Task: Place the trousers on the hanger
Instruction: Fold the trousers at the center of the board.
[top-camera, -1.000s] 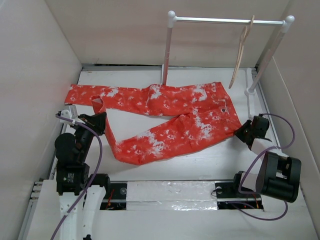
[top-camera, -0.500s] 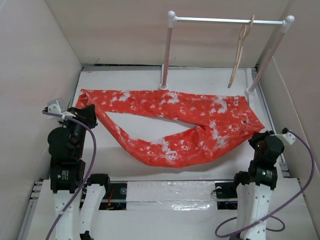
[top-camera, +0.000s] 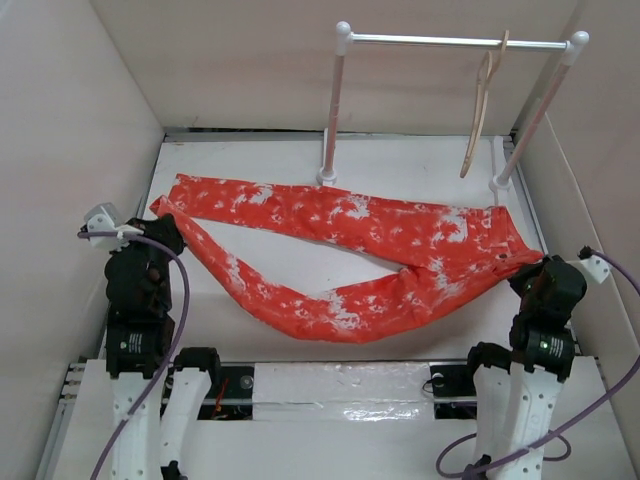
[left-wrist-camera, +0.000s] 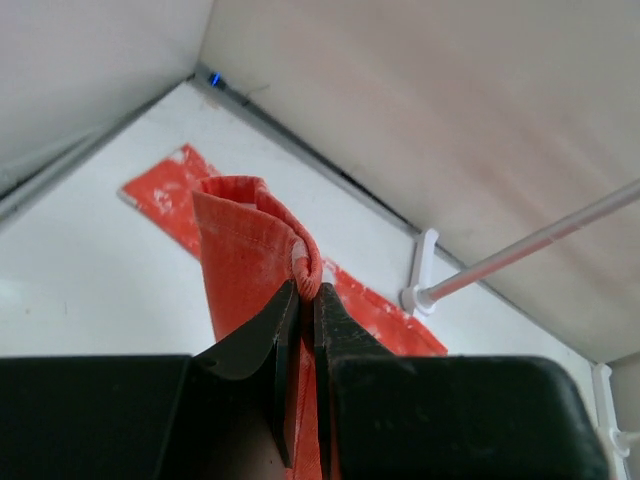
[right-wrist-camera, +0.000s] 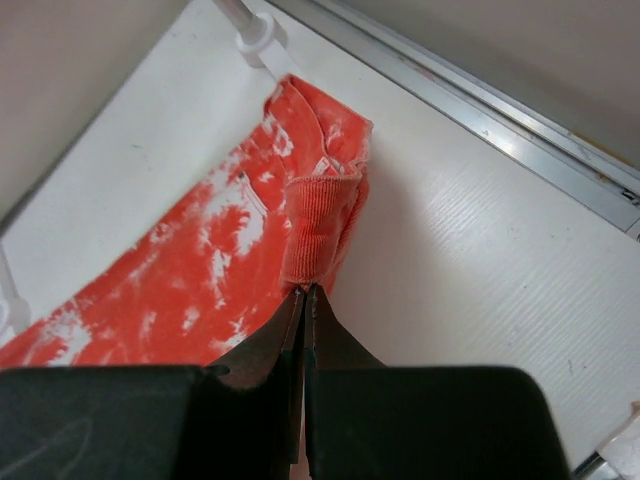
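The red-orange trousers (top-camera: 370, 250) with white blotches hang stretched between my two grippers, legs to the left, waist to the right. My left gripper (top-camera: 165, 228) is shut on a fold of a leg end (left-wrist-camera: 262, 235), its jaws pinching the cloth (left-wrist-camera: 305, 290). My right gripper (top-camera: 535, 270) is shut on the ribbed waistband (right-wrist-camera: 318, 235) at the right end. The pale wooden hanger (top-camera: 482, 100) hangs by its hook from the white rail (top-camera: 450, 41) at the back right, apart from the trousers.
The white rail stands on two posts (top-camera: 332, 110) (top-camera: 535, 110) at the back of the white table (top-camera: 300, 290). Beige walls close in left, right and behind. A rail post foot (left-wrist-camera: 420, 280) shows in the left wrist view.
Both grippers have drawn outward, pulling the trousers taut. The right gripper moved right and the waist end followed. The hanger has not moved.
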